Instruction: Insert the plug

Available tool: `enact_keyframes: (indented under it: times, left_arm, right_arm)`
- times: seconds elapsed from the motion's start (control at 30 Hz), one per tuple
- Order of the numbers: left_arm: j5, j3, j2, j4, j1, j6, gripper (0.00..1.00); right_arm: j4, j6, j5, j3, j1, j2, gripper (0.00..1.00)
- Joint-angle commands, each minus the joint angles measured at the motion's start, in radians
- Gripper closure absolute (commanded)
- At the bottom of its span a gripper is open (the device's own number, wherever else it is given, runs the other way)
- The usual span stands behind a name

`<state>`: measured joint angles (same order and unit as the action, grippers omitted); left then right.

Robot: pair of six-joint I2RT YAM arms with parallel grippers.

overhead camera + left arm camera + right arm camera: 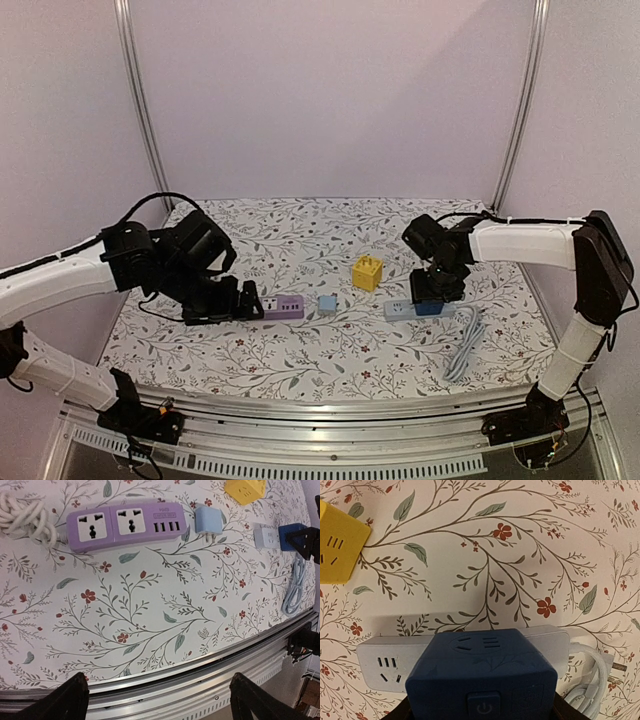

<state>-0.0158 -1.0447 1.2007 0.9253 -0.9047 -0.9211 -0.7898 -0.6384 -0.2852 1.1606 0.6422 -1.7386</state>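
We are gripping the blue cube plug, seemingly light, rigid and slick-sided, by its flat flanks in our half-closed right gripper directly over the white power strip, while our left gripper is hanging wide open, empty, near the purple strip.

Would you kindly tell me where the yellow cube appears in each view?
Top external: yellow cube mid-table, right of centre.
Left wrist: cube at top edge, toward the right.
Right wrist: cube at left edge, upper half.
Shared landmark: white strip, below-right of it in every view.
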Motion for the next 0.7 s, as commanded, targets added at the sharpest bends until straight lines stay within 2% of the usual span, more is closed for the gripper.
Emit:
enact_keyframes:
  times: [0.0, 0.13, 0.27, 0.5, 0.67]
  left_arm:
    - [0.026, -0.047, 0.061, -0.024, 0.01, 0.051, 0.02]
    - [0.053, -0.092, 0.109, -0.018, 0.01, 0.08, 0.03]
    - [0.06, -0.129, 0.145, -0.001, 0.01, 0.098, 0.03]
    - [0.065, -0.151, 0.17, -0.006, 0.01, 0.107, 0.03]
    - [0.062, -0.151, 0.174, -0.009, 0.01, 0.114, 0.03]
  right_arm:
    - [-0.305, 0.039, -0.227, -0.075, -0.08, -0.064, 0.94]
    - [-0.313, 0.031, -0.222, -0.072, -0.08, -0.025, 0.76]
    - [-0.323, 0.022, -0.216, -0.064, -0.081, 0.01, 0.63]
    - [-0.357, 0.037, -0.232, -0.028, -0.081, 0.041, 0.52]
    - [-0.35, 0.059, -0.213, -0.021, -0.081, 0.069, 0.37]
